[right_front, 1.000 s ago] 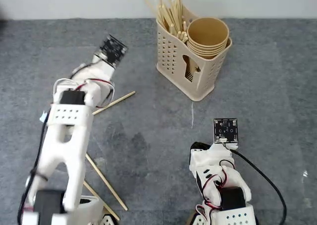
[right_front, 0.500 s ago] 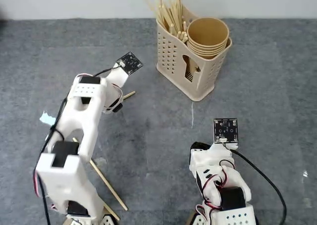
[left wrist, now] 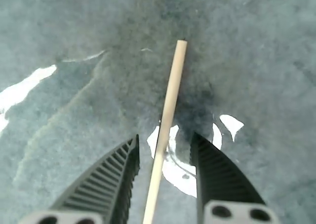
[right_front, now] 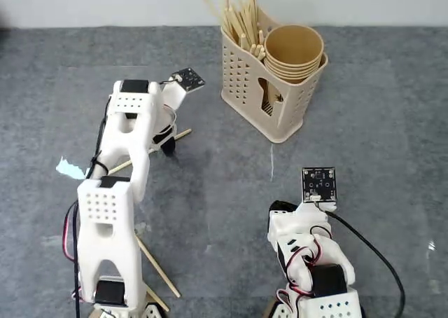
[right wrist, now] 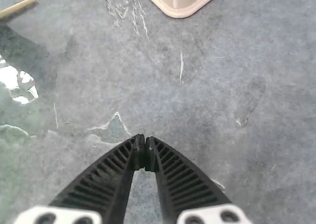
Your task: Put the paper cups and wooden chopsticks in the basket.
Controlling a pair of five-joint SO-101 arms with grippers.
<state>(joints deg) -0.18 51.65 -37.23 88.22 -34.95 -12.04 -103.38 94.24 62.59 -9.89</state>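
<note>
Left gripper (left wrist: 164,139) standing partly open, jaws straddling one wooden chopstick (left wrist: 170,95) that is lying flat on mat (left wrist: 266,46), not yet pinching it

Right gripper (right wrist: 144,141) sitting closed and empty, pointing down at mat short of basket (right_front: 245,80)

Basket already holding stacked paper cups (right_front: 294,48) and bundle of chopsticks (right_front: 241,20)

Task looking mostly done: cups all in; straddled stick plus loose chopsticks (right_front: 157,267) lying beside left arm's base remaining
</note>
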